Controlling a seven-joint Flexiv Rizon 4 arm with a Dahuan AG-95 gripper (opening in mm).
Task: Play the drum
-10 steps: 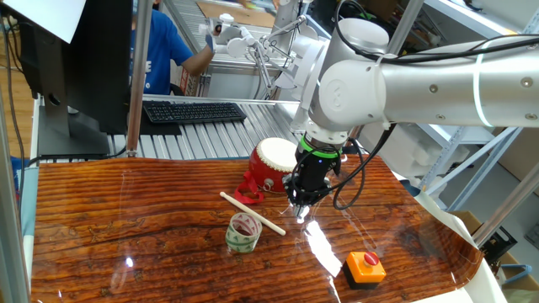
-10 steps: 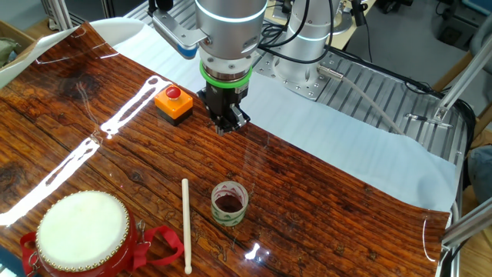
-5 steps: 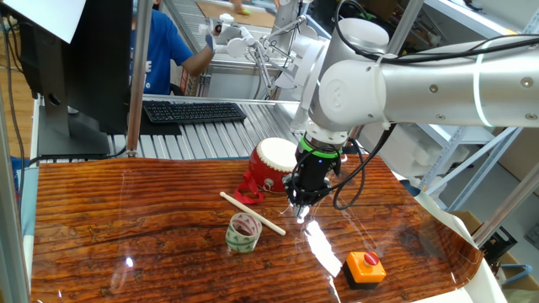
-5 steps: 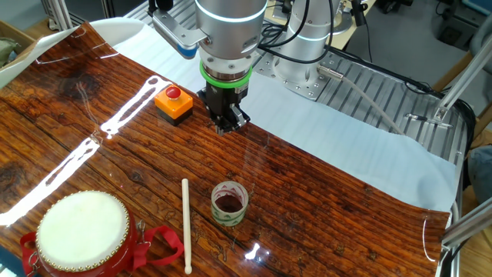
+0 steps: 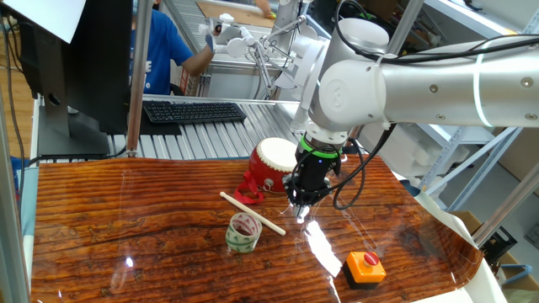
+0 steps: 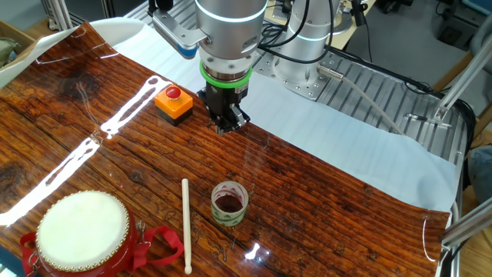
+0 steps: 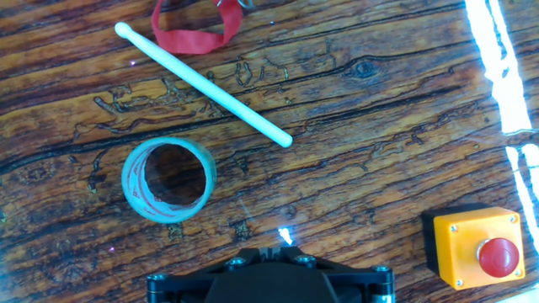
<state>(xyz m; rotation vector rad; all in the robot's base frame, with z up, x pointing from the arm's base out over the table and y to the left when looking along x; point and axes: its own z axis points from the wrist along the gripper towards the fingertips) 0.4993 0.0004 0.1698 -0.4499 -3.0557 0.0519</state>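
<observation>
**Gripper poised above the table, drum off to one side**

We see the gripper [image 6: 228, 123] pointing straight down over the wooden table [image 6: 323, 200], touching nothing and holding nothing. Its fingers look drawn together, but we cannot tell for certain whether they are closed.

Taking the green-rimmed tape roll [image 6: 229, 203] as our landmark: the drumstick [image 6: 185, 225] lies flat just beside it, on the side toward the drum, its long axis running roughly along the table's depth in that view. The drum [image 6: 83, 231] sits well beyond the stick, its cream skin [image 5: 277, 153] facing up and tilted slightly; a red strap [image 7: 190, 27] trails from it. The orange push button [image 6: 173, 102] stands on the roll's far side, near the gripper.
</observation>
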